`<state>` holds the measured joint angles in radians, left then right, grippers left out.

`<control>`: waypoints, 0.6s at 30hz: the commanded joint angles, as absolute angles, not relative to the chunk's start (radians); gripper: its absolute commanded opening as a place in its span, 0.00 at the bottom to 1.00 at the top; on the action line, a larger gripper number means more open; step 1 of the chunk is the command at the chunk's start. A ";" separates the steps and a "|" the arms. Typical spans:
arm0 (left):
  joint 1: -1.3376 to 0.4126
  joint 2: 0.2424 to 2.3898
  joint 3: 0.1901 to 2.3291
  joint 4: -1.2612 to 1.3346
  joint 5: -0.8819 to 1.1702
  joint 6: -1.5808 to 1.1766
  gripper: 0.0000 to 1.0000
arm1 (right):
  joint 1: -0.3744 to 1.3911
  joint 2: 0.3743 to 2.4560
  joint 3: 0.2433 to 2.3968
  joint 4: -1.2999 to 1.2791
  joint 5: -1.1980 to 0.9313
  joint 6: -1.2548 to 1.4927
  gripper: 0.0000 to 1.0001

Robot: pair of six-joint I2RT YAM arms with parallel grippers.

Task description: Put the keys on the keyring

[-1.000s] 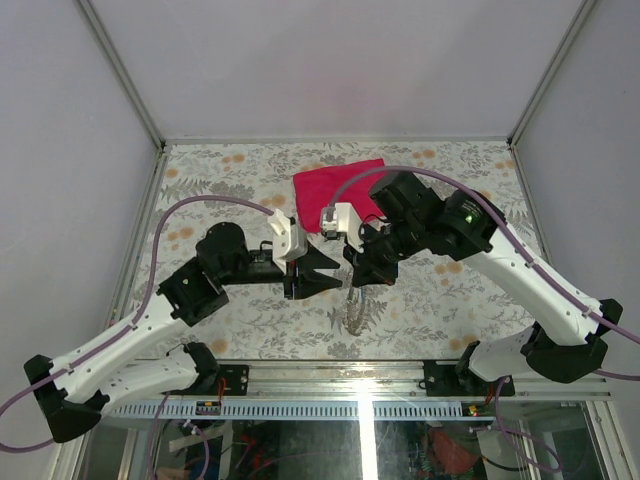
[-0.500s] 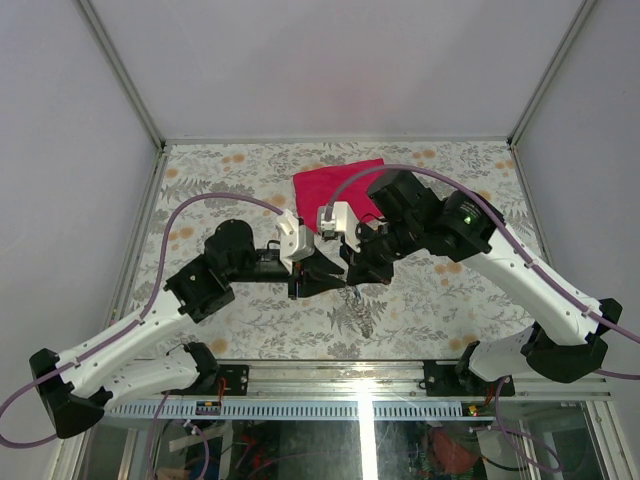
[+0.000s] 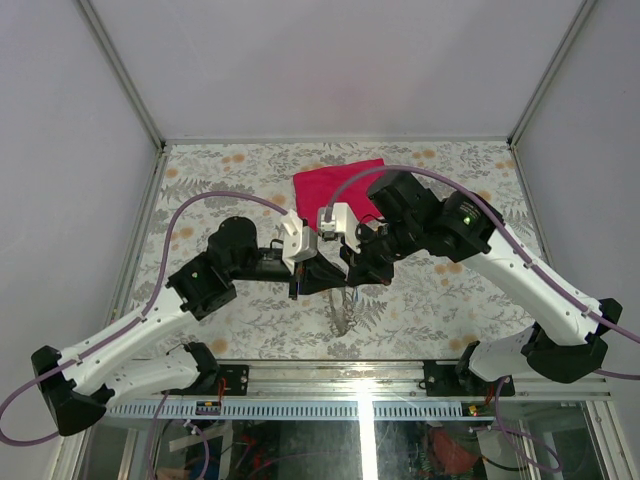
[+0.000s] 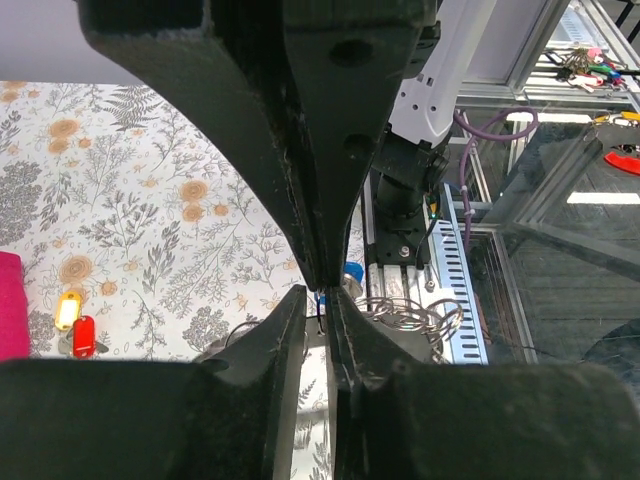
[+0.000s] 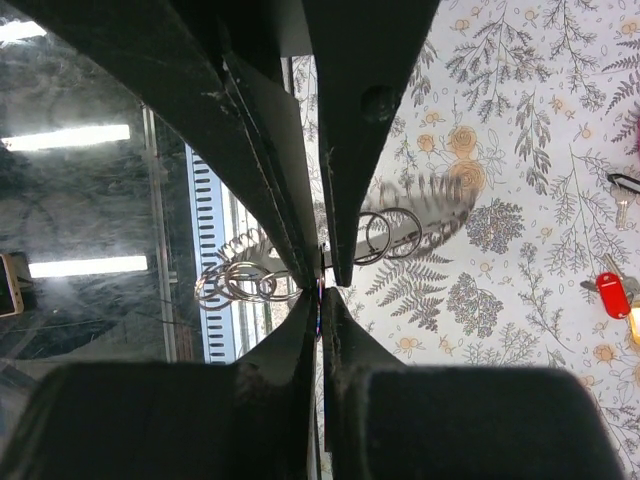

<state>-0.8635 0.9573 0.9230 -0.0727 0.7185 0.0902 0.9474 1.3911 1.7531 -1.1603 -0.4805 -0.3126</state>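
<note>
My two grippers meet tip to tip above the middle of the table. The right gripper [image 3: 347,272] [image 5: 320,292] is shut on a thin metal edge, the keyring [image 5: 321,270] seen edge-on. A bunch of small silver rings [image 3: 345,305] [image 5: 240,282] [image 4: 412,315] hangs from it. The left gripper [image 3: 324,276] [image 4: 322,300] comes in from the opposite side, its jaws drawn close on the same thin edge with only a slim gap showing. Keys with a red tag [image 5: 610,293] [image 4: 84,335] and a yellow tag [image 4: 66,310] lie on the table, apart from both grippers.
A pink cloth [image 3: 338,185] lies at the back of the flowered table [image 3: 220,170]. One more key [image 5: 620,195] lies beside it. A metal rail with a slotted channel [image 3: 360,405] runs along the near edge. Grey walls enclose the other sides.
The left gripper is still at the right gripper's tips and its jaws have narrowed. The hanging rings have swung slightly left. The right arm has barely shifted.
</note>
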 commanded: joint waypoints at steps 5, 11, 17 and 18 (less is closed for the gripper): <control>-0.865 0.961 0.972 -0.074 0.731 0.128 0.16 | 0.959 1.349 1.754 -1.099 -0.489 -0.313 0.00; -0.865 0.955 0.984 -0.087 0.728 0.134 0.16 | 0.960 1.347 1.751 -1.103 -0.473 -0.310 0.00; -0.866 0.946 0.990 -0.095 0.726 0.140 0.27 | 0.960 1.344 1.746 -1.107 -0.459 -0.313 0.00; -0.865 0.945 0.989 -0.096 0.726 0.140 0.27 | 0.959 1.342 1.745 -1.107 -0.457 -0.313 0.00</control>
<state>-0.8635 0.9596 0.9539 -0.1078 0.7193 0.1234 0.9485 1.3849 1.7386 -1.1488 -0.4622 -0.3122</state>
